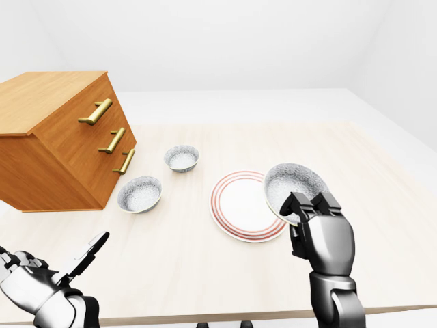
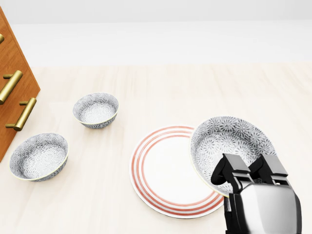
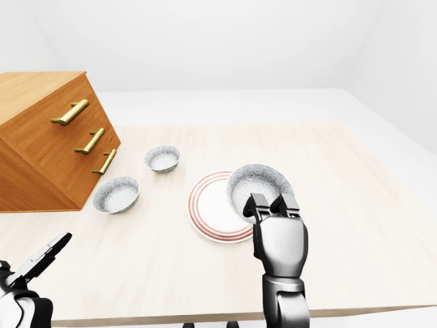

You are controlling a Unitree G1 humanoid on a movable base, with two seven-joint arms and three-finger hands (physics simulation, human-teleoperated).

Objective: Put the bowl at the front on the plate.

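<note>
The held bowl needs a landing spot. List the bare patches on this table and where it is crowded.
Bare: the red-ringed white plate, left of the large patterned bowl in the right hand; the wooden table above and right of the plate in the head view. Crowded: two small patterned bowls beside the wooden drawer chest.
</note>
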